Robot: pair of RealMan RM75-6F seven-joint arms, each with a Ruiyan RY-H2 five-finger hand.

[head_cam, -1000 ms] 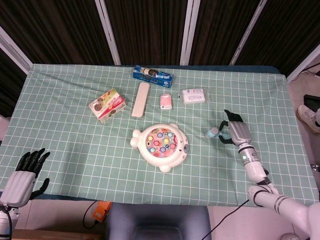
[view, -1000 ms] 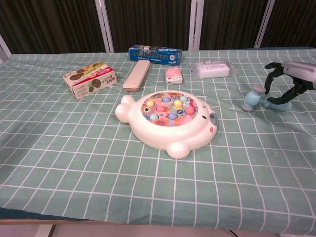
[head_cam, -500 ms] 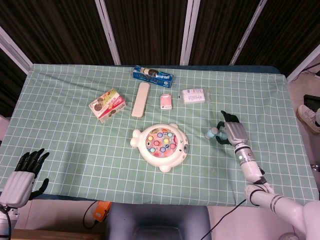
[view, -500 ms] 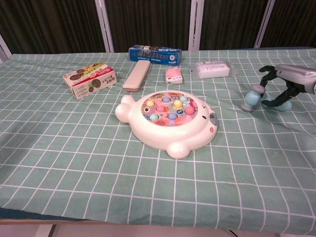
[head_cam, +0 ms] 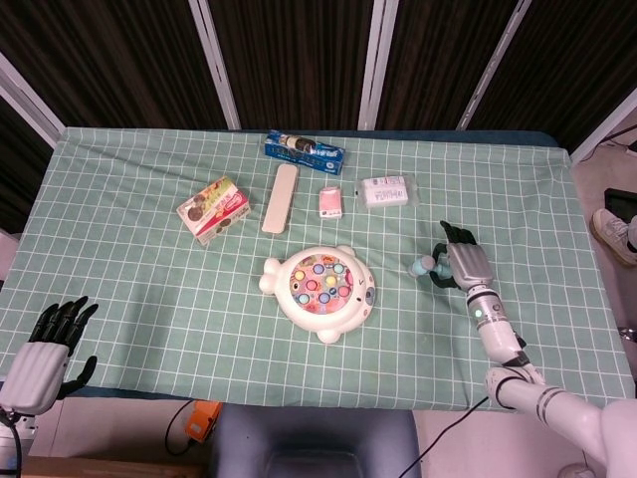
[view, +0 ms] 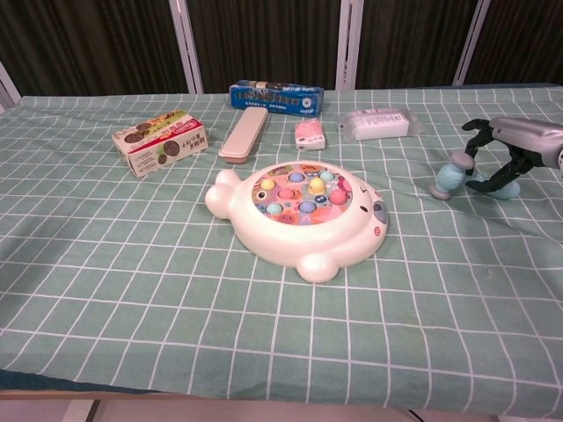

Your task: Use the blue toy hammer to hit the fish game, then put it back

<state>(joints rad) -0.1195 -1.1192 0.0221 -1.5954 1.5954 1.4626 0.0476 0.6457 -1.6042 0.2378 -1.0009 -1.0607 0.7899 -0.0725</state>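
The hammer (view: 449,179) lay on the cloth right of the fish game (view: 303,214). The right hand (view: 510,155) arched over its handle, fingers apart, nothing gripped; it needed a firm wrap before lifting. The left hand (head_cam: 40,351) hung open.

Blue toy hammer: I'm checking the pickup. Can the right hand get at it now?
Probably yes: the right hand arches over the blue toy hammer with fingers spread, its handle between them.
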